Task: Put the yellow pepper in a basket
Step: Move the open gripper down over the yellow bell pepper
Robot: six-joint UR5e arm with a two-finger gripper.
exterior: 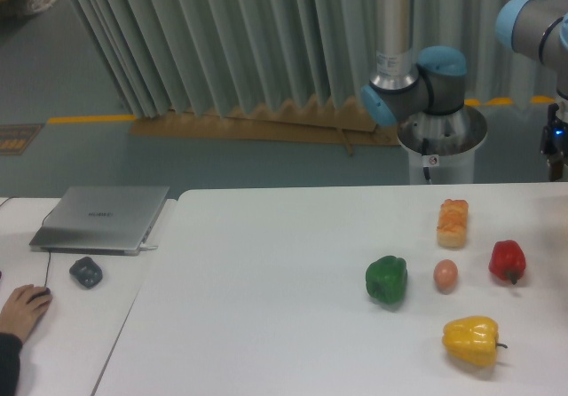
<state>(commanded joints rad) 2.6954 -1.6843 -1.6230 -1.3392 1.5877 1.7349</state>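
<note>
The yellow pepper lay on its side near the front right of the white table, its long axis running left to right and its dark stem pointing right. It touched nothing. Behind it sat an egg, with the green pepper to the egg's left and the red pepper to its right, all apart from one another. A bread loaf stood farther back. The arm rose behind the table; a dark part showed at the right edge, but whether the gripper was open or closed could not be told. On a side table a laptop lay closed beside a mouse, and a person's hand rested nearby.
</note>
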